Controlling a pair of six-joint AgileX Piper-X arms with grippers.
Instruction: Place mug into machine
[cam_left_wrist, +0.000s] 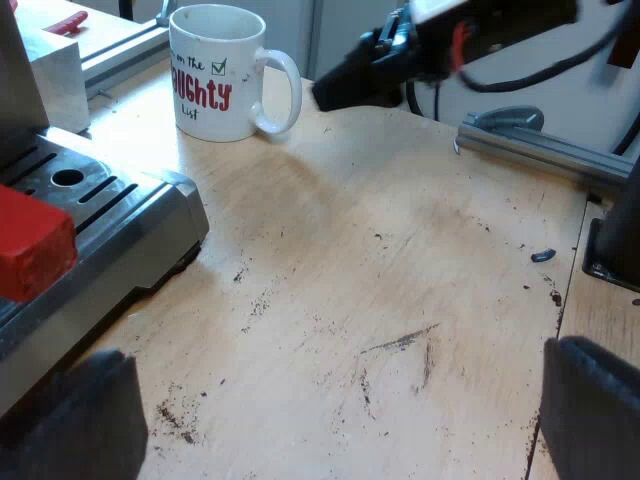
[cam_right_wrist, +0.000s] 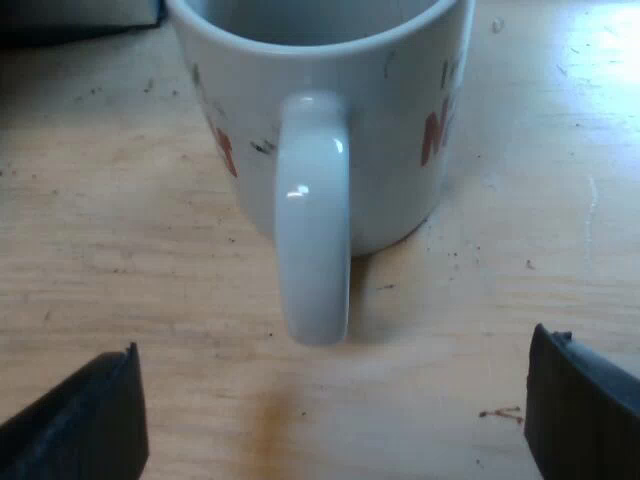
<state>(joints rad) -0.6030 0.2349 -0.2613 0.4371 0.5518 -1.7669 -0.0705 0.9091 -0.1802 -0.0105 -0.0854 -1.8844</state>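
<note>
A white mug (cam_left_wrist: 218, 72) with red and black lettering stands upright on the wooden table, its handle (cam_left_wrist: 280, 92) turned toward my right gripper (cam_left_wrist: 340, 92), which hovers just short of it. In the right wrist view the mug (cam_right_wrist: 320, 110) is very close and its handle (cam_right_wrist: 313, 220) points straight at my right gripper (cam_right_wrist: 330, 420), whose fingers (cam_right_wrist: 85, 425) are spread wide apart on either side, open and empty. My left gripper (cam_left_wrist: 330, 420) is open above the bare table with nothing between its fingers (cam_left_wrist: 595, 405). The espresso machine's drip tray (cam_left_wrist: 100, 215) lies beside it, with the holder's red handle end (cam_left_wrist: 30, 245) above it.
Coffee grounds are scattered over the wooden table (cam_left_wrist: 380, 300). A metal rail (cam_left_wrist: 540, 150) runs along the table's edge beyond the right arm. Another rail and a red object (cam_left_wrist: 65, 22) lie past the mug.
</note>
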